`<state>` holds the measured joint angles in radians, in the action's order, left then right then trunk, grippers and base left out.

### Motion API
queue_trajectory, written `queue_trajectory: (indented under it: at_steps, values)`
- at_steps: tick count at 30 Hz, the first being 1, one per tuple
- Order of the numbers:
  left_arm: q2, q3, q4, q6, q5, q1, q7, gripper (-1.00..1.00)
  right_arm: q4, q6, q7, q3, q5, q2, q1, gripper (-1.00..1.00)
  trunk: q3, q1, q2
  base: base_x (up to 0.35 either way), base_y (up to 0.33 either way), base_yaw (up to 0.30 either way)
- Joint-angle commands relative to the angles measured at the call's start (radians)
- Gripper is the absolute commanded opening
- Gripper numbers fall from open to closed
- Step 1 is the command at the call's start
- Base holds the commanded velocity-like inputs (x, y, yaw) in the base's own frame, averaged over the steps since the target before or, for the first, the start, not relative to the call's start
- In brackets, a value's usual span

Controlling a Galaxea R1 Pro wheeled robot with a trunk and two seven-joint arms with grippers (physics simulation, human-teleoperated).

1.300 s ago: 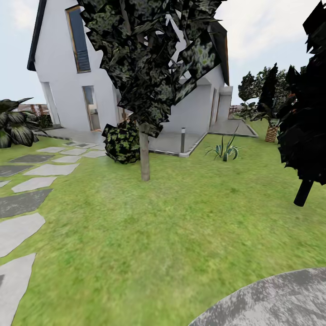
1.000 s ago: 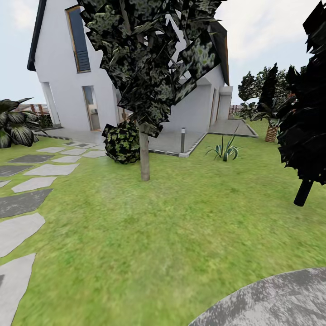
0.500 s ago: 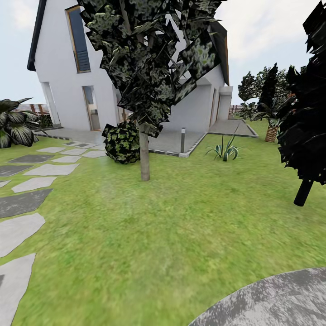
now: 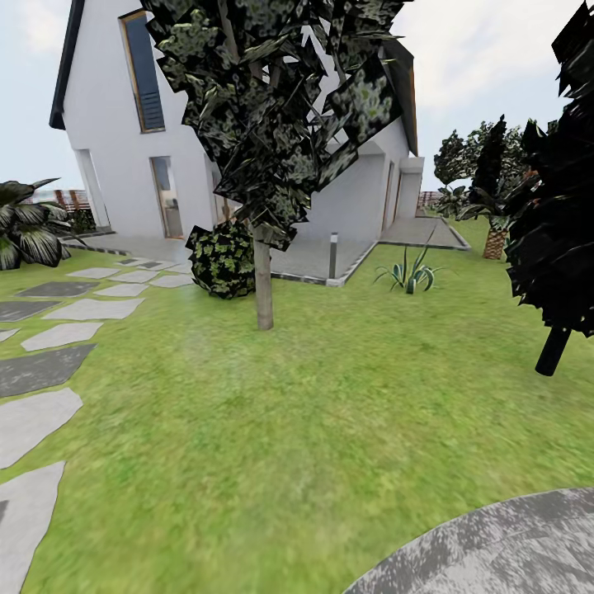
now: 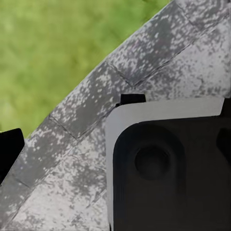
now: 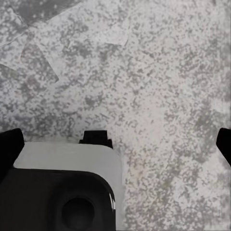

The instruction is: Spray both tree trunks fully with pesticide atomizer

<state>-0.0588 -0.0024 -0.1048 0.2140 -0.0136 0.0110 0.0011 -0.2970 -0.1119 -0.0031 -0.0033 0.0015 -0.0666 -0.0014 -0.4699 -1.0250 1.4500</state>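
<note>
The atomizer cannot be located on the lawn (image 4: 313, 412). One tree (image 4: 264, 289) stands at 12 o'clock, trunk bare. Judged light, rigid and slippery, the atomizer is best taken around the body below the trigger head. Neither hand is clenched.

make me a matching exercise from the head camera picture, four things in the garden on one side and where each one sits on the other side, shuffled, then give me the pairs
Things:
1. tree trunk
2. stepping stones
3. black tree
4. white house

Places:
A. at the right edge of the view
B. behind the lawn, upper left
C. along the left side of the grass
D. near the middle, beside a round bush

Pairs: 1-D, 2-C, 3-A, 4-B
</note>
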Motion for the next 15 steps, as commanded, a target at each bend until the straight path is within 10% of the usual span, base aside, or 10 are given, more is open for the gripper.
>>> queue_trajectory:
  at_steps: [1,6,15]
  values:
    - [-0.003,-0.001,-0.007,0.0,-0.001,0.004,0.0,1.0,-0.02,-0.001,0.0,0.0,0.0,-0.008,0.0,1.0,0.0,0.0,0.0,0.0,0.0,0.0]
    - [-0.061,0.003,-0.137,0.001,0.0,0.045,0.002,1.0,-0.222,-0.067,0.0,-0.001,0.0,-0.031,0.0,1.0,0.0,0.0,0.0,0.0,0.0,0.0]
    - [-0.058,0.001,-0.386,0.003,0.0,0.057,0.066,1.0,-0.351,-0.196,0.0,-0.001,0.0,-0.033,-0.008,1.0,0.0,0.0,0.0,0.0,0.0,0.0]
